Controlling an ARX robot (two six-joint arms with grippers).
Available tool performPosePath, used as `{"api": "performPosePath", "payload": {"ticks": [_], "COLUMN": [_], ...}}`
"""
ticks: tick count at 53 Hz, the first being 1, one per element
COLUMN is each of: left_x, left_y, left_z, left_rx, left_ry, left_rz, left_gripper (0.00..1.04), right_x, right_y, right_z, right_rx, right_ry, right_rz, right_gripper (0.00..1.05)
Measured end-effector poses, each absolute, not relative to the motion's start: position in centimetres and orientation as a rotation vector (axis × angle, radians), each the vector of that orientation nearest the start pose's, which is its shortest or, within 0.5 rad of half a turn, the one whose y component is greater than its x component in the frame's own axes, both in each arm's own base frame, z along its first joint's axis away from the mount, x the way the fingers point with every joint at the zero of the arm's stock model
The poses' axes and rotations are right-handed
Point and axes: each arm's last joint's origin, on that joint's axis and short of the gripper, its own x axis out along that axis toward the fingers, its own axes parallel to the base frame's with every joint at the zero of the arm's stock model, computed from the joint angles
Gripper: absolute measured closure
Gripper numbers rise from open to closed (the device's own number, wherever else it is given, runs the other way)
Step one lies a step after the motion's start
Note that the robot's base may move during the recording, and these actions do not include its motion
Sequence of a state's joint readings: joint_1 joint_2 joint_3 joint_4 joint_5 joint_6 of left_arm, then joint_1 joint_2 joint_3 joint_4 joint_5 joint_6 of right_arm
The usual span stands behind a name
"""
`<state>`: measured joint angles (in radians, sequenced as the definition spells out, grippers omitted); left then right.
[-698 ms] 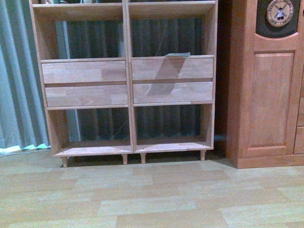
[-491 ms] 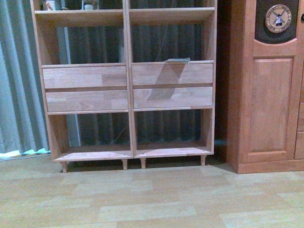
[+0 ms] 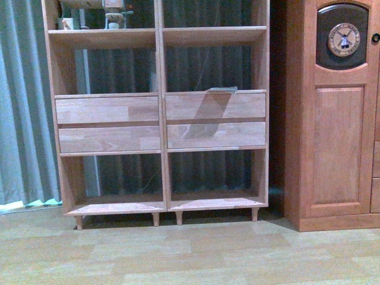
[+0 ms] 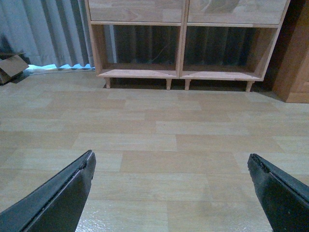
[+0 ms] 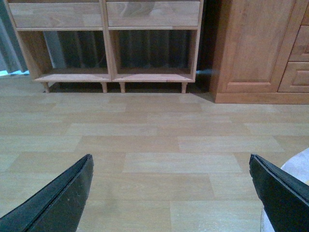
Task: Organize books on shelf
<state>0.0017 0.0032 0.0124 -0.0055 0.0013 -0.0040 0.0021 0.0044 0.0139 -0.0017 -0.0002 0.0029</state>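
Observation:
The pale wood shelf [image 3: 160,122] stands ahead against a grey curtain, with a drawer band across its middle and open compartments above and below. It also shows in the left wrist view [image 4: 181,75] and the right wrist view [image 5: 108,77]. No book is in view. My left gripper [image 4: 171,166] is open and empty above the bare floor, well short of the shelf. My right gripper [image 5: 170,166] is open and empty above the floor too. Neither arm shows in the front view.
A reddish-brown cabinet [image 3: 335,119] with a round windmill plaque [image 3: 344,37] stands right of the shelf. Small objects [image 3: 113,15] sit on the upper left shelf board. A cardboard box [image 4: 10,67] lies on the floor at the curtain. A pale rounded thing [image 5: 300,169] shows beside the right fingers.
The front view has tilted upward: the shelf and cabinet sit lower in the picture, and the upper shelf board with its small objects has come into view.

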Motion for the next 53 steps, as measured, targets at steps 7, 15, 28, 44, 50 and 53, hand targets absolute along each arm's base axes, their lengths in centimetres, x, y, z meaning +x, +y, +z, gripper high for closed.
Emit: {"api": "performPosePath", "payload": {"ticks": [7,15,28,44,50,53], "left_x": [9.71,9.72,9.71,9.72,9.71,9.71], "left_y": [0.01,0.01,0.01,0.01,0.01,0.01], "left_z": [16.69,16.69,16.69,16.69,16.69,16.69], "left_rx": [-0.004,-0.004,-0.004,-0.004,-0.004,-0.004], "left_ry": [-0.004,-0.003,-0.004,-0.003,-0.004,-0.004], "left_rz": [0.0,0.0,0.0,0.001,0.0,0.0], "left_gripper": [0.07,0.07,0.07,0.07,0.07,0.07], "right_x": [9.71,9.71,9.71,9.71,9.71,9.71], "right_y": [0.02,0.02,0.02,0.02,0.02,0.02], "right_z": [16.77,16.77,16.77,16.78,16.78,16.78], "right_rx": [0.003,0.003,0.003,0.003,0.003,0.003], "right_ry": [-0.008,-0.008,-0.008,-0.008,-0.008,-0.008], "right_rz": [0.002,0.002,0.002,0.003,0.002,0.002], "right_gripper": [0.07,0.07,0.07,0.07,0.07,0.07]}}
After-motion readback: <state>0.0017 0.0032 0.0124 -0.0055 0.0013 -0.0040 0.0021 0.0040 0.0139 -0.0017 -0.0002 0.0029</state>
